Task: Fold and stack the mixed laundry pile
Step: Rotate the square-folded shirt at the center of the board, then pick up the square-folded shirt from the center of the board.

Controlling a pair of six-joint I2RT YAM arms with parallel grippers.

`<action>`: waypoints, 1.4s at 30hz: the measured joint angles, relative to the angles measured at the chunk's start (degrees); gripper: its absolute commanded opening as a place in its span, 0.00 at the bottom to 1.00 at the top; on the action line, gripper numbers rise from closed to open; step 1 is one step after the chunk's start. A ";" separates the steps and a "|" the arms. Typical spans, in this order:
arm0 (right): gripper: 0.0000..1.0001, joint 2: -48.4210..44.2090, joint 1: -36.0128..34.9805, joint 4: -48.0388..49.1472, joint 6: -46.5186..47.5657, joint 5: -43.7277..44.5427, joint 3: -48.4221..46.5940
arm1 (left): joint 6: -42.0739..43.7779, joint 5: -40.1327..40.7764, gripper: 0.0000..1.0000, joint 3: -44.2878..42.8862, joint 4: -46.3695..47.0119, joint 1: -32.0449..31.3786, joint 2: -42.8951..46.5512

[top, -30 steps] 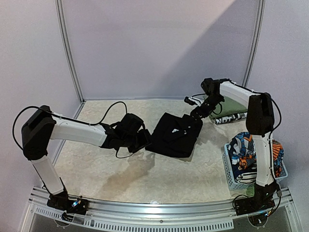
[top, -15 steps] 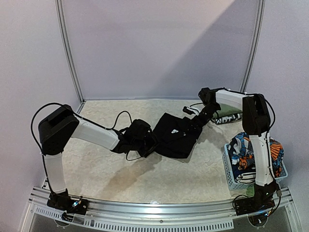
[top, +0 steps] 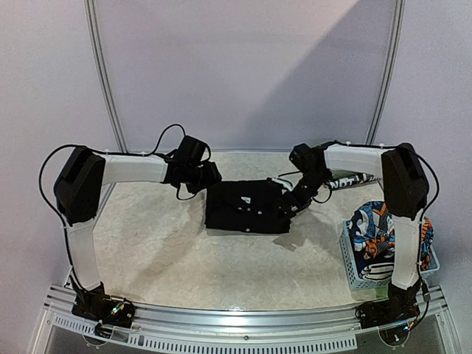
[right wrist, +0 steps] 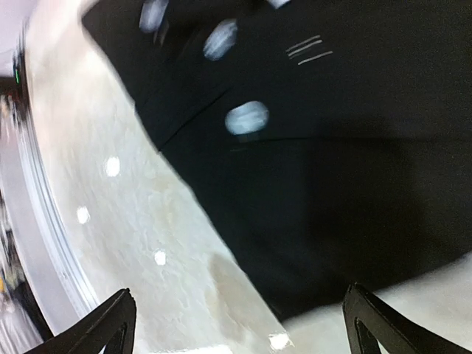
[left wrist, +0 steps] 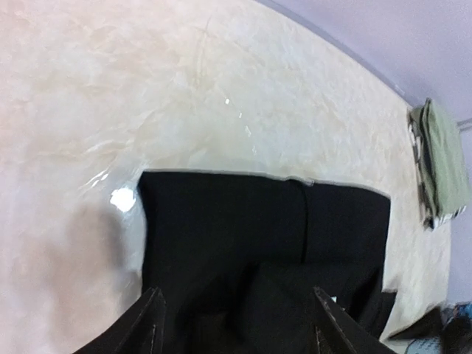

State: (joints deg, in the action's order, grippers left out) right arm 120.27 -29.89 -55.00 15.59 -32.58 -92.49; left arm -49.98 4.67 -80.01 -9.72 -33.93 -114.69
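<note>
The large black garment (top: 247,207) lies folded into a flat rectangle at the table's middle. It fills the lower part of the left wrist view (left wrist: 265,228) and the upper right of the right wrist view (right wrist: 346,133). My left gripper (top: 212,179) is open at the garment's far left corner, its fingers (left wrist: 151,324) spread over the cloth and holding nothing. My right gripper (top: 295,200) is open at the garment's right edge, its fingers (right wrist: 118,324) wide apart over the edge and the bare table. The cartoon-print garment (top: 375,228) lies in the basket.
The pale blue lattice basket (top: 352,262) stands at the near right by the right arm's base. A folded olive-green cloth (top: 346,175) on a black-and-white piece (left wrist: 428,210) lies at the far right, behind the right arm; the cloth also shows in the left wrist view (left wrist: 445,151).
The left arm swung from the garment's near left side to its far left corner. The garment turned and now lies square and flat. The right gripper moved nearer along its right edge.
</note>
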 measured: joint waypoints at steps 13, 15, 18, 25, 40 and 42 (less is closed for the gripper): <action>0.99 1.84 10.38 13.42 -13.94 -10.47 3.26 | 10.19 -6.56 0.71 10.69 -1.77 -0.68 8.72; 0.99 4.83 10.36 14.60 -15.65 -12.90 3.87 | 11.17 -8.44 0.72 11.19 -1.97 -1.11 8.72; 0.99 5.20 10.43 15.78 -17.59 -14.58 3.85 | 12.92 -10.64 0.71 10.23 -2.60 -2.27 8.66; 0.98 8.20 10.38 18.25 -19.96 -19.91 2.27 | 16.65 -11.76 0.65 1.16 -7.65 -3.87 3.06; 0.62 12.41 6.58 25.29 -23.52 -23.85 -0.13 | 17.07 -11.78 0.13 1.14 -12.90 -3.82 -4.33; 0.38 12.72 5.75 26.03 -23.63 -23.08 -0.26 | 16.46 -11.93 0.12 1.49 -12.00 -3.82 -4.37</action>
State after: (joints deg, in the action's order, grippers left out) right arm 132.99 -24.14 -28.97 -8.03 -55.66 -92.75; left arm -33.52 -7.27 -78.52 -21.71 -37.76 -119.07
